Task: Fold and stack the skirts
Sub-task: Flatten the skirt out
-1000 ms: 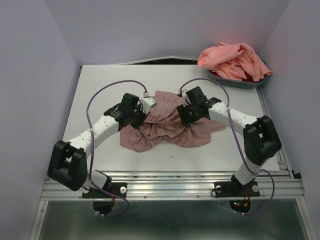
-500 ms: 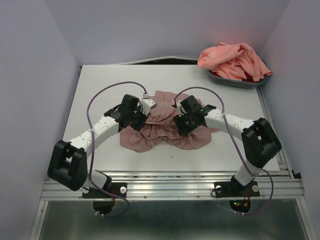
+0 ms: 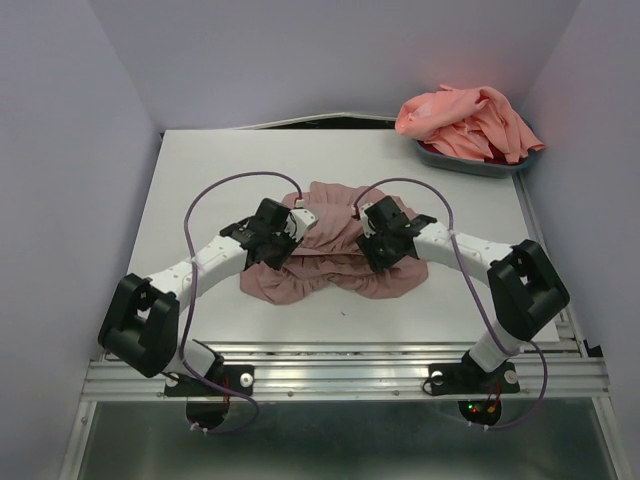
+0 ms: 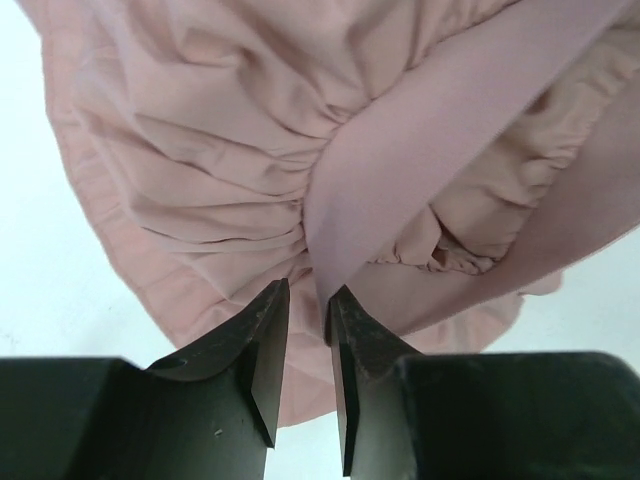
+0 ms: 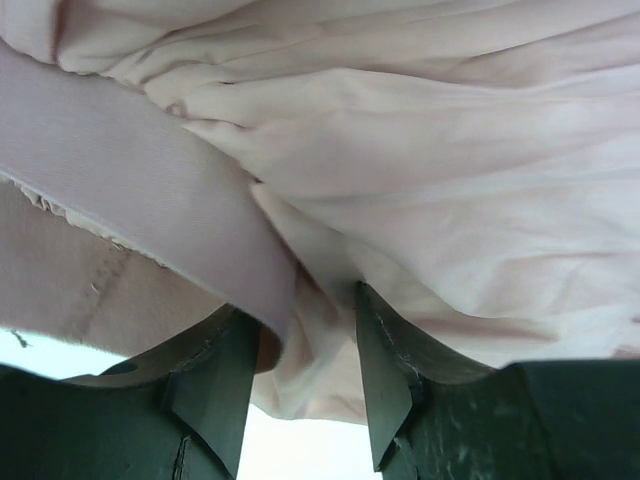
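Hold at nine o'clock on the pink skirt (image 3: 335, 265) has just loosened, the left gripper (image 4: 308, 290) parting; right gripper (image 5: 300, 305) is open around a fold, so this fold looks laid

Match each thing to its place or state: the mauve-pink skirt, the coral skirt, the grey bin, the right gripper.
Things
1. mauve-pink skirt
2. coral skirt
3. grey bin
4. right gripper

Places or states
A. at the far right corner of the table
B. heaped in the grey bin
C. astride a fold of mauve cloth
D. crumpled at the table's middle

Pairs: 1-D, 2-B, 3-A, 4-C
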Available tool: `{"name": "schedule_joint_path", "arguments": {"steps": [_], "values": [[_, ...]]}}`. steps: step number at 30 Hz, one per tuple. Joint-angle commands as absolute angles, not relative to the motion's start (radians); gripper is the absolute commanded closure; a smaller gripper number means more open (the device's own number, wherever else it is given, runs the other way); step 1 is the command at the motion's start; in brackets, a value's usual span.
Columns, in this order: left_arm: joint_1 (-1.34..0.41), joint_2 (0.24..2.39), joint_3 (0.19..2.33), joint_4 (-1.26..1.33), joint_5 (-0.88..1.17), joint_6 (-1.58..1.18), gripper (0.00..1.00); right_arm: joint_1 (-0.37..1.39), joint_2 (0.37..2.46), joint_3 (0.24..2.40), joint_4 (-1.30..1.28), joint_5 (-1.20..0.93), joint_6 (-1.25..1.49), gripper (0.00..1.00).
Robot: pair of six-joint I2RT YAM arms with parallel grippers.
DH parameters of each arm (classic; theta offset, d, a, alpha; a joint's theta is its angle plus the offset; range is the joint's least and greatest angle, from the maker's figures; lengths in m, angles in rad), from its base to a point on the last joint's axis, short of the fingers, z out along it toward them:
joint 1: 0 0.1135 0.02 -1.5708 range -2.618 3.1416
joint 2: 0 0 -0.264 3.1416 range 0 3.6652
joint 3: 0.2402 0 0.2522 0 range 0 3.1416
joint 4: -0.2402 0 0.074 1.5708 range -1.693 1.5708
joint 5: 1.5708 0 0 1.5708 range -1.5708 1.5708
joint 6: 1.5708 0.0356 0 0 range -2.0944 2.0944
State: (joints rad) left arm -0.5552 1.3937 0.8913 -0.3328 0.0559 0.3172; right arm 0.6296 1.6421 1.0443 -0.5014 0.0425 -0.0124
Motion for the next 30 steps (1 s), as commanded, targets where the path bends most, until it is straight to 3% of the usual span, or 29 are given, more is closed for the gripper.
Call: {"name": "schedule_joint_path", "arguments": {"steps": [1,6,8,9,12,20,30], "values": [[-0.543,1.396,0.877,-0.344,-0.075,0.354,0.66,0.630,1.577,1.043,-0.497,0.130,-0.047,0.53],[-0.512,1.322,0.902,-0.357,-0.094,0.379,0.79,0.630,1.533,1.037,-0.509,0.186,-0.093,0.57],[-0.494,1.299,0.937,-0.370,-0.106,0.388,0.88,0.630,1.514,1.049,-0.509,0.228,-0.121,0.67],[-0.486,1.295,0.952,-0.376,-0.104,0.388,0.90,0.630,1.503,1.057,-0.508,0.235,-0.132,0.79],[-0.474,1.292,1.029,-0.411,-0.091,0.388,0.96,0.630,1.493,1.107,-0.506,0.248,-0.169,0.96],[-0.472,1.258,1.213,-0.456,-0.141,0.397,1.00,0.608,1.480,1.279,-0.506,0.270,-0.319,0.99],[-0.457,1.224,1.430,-0.451,-0.259,0.374,1.00,0.563,1.526,1.669,-0.525,0.351,-0.492,0.99]]}}
